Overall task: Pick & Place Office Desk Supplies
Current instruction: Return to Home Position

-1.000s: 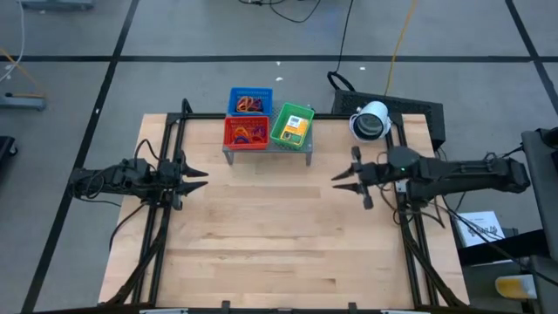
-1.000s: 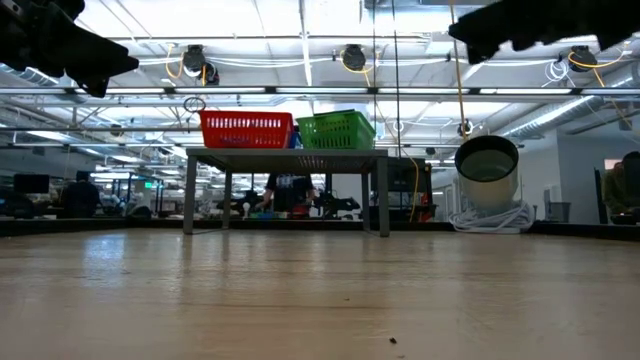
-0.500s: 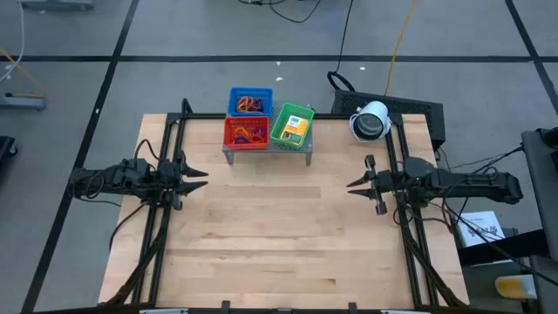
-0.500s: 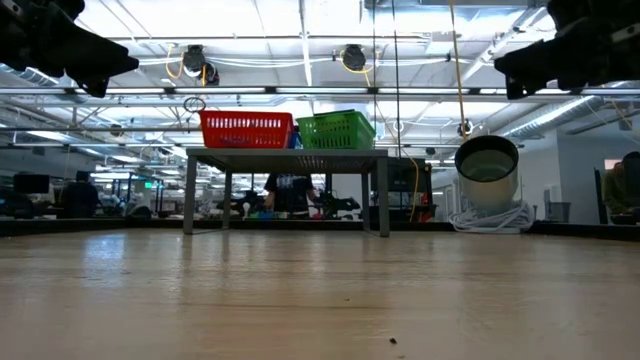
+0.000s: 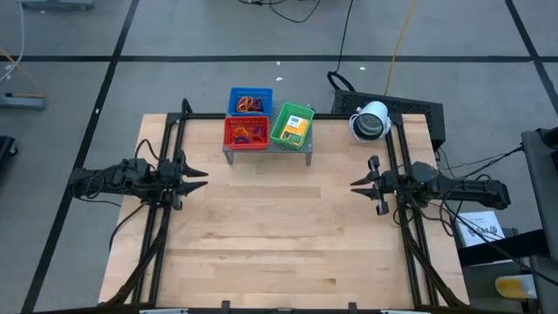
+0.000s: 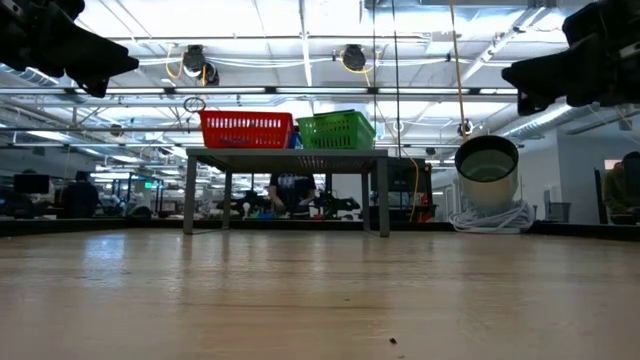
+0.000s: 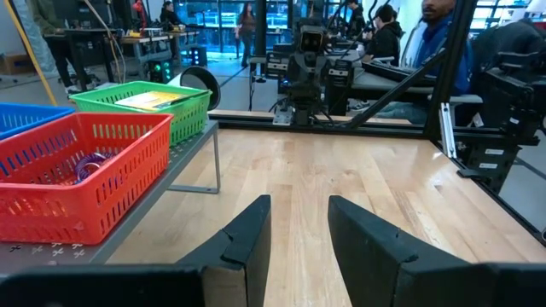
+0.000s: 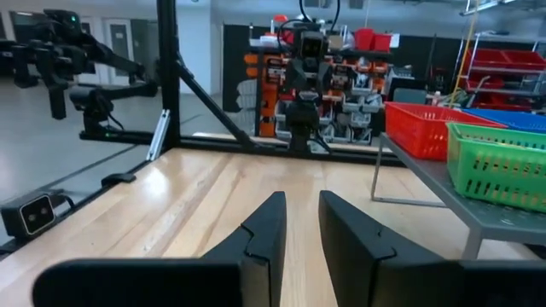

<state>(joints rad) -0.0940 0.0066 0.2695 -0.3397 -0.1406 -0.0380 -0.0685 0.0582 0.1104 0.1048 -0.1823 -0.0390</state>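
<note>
Grey shelf (image 5: 279, 150) at the far edge of the tabletop (image 5: 279, 235), carrying three mesh baskets. Red basket (image 5: 228, 135) on the shelf's left, with purple and orange rubber bands (image 5: 251, 133) inside; blue basket (image 5: 234, 100) just behind it, with more of them inside; green basket (image 5: 277, 129) on the shelf's right, with a yellow-orange packet (image 5: 296, 128) lying in it. Left tool (image 5: 199, 179): hangs well to the left of the shelf, above the tabletop, fingers parted, gripping nothing. Right tool (image 5: 356, 185): hangs well to the right of the shelf, fingers slightly apart, likewise empty.
</note>
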